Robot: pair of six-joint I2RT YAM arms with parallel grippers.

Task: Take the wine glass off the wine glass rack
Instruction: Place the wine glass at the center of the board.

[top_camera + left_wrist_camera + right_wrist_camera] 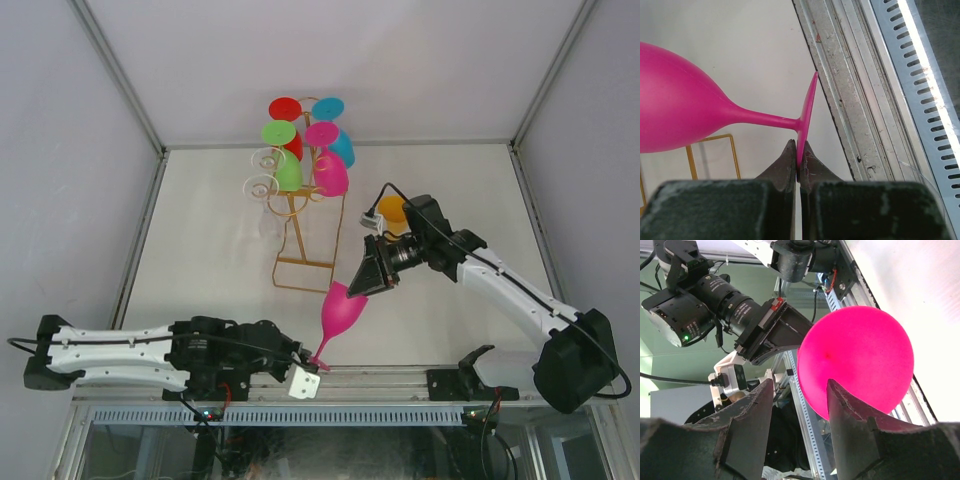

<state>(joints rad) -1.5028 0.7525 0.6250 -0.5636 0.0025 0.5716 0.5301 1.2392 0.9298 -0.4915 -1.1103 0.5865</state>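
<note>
A magenta wine glass (pixel 342 310) is off the rack, tilted, well above the table's near edge. My left gripper (pixel 316 365) is shut on the rim of its foot, seen edge-on in the left wrist view (pixel 800 152), where the bowl (pixel 675 112) points away to the left. My right gripper (pixel 366 280) is open at the bowl's mouth. In the right wrist view the bowl (pixel 860 355) sits behind the right finger (pixel 850 420), with the gripper (pixel 800 390) not closed on it. The gold wire wine glass rack (pixel 300 240) stands at mid table.
The rack carries red (pixel 286 110), cyan (pixel 330 108), green (pixel 284 160), another magenta (pixel 330 172) and clear (pixel 262 186) glasses. An orange glass (pixel 392 212) lies behind my right arm. The metal rail (pixel 860 100) runs along the near edge. Rack base wire (pixel 710 150) is behind the held glass.
</note>
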